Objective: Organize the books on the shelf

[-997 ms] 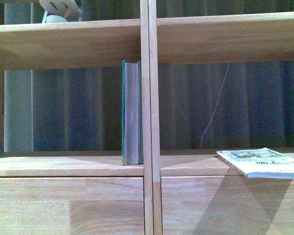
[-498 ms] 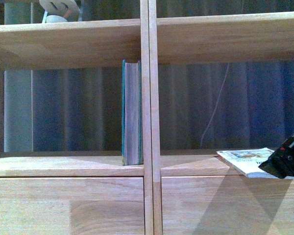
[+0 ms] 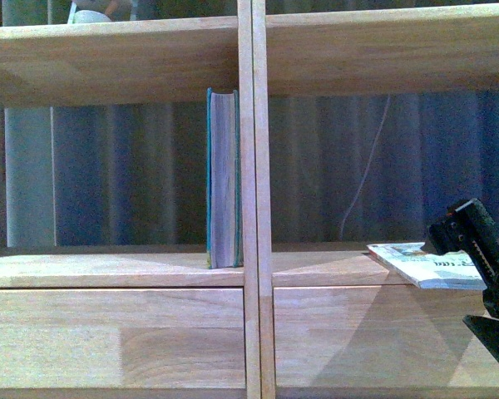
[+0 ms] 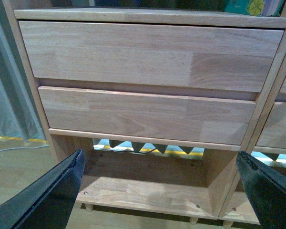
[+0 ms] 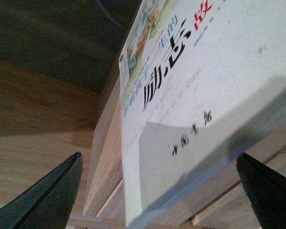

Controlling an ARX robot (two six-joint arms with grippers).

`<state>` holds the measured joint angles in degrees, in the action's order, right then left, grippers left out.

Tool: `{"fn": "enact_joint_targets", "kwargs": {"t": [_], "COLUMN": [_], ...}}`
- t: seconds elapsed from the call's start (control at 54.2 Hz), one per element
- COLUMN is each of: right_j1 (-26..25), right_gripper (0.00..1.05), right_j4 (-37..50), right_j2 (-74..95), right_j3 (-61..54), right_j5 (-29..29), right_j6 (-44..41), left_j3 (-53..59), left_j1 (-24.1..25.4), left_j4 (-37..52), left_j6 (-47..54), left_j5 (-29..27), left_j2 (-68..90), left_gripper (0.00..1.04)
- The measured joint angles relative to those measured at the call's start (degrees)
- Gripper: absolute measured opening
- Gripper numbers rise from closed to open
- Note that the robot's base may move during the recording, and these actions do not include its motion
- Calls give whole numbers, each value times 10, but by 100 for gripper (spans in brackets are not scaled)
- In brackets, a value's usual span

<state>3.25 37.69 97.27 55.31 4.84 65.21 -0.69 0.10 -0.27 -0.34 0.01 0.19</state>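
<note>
My right gripper (image 5: 158, 160) gapes wide around the overhanging front edge of the paperback (image 3: 412, 264), lying flat in the shelf's (image 3: 333, 278) right compartment; it looks light, floppy and slick, so I'd pinch deep, towards its stiffer spine.

A dark pleated curtain (image 3: 133, 174) fills the background, with a thin white cord (image 3: 364, 174) hanging before it.
</note>
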Motion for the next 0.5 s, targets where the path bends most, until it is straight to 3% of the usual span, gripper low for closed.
{"fn": "enact_joint_targets", "kwargs": {"t": [0.498], "right_j1": [-27], "right_gripper": [97], "right_j4": [-31], "right_j2": [52], "right_j3": [84], "right_j5": [15], "right_j6": [43], "left_j3": [0], "left_j1": [0], "left_j4": [0], "left_j6": [0], "left_j5": [0], "left_j2": [0], "left_gripper": [98]}}
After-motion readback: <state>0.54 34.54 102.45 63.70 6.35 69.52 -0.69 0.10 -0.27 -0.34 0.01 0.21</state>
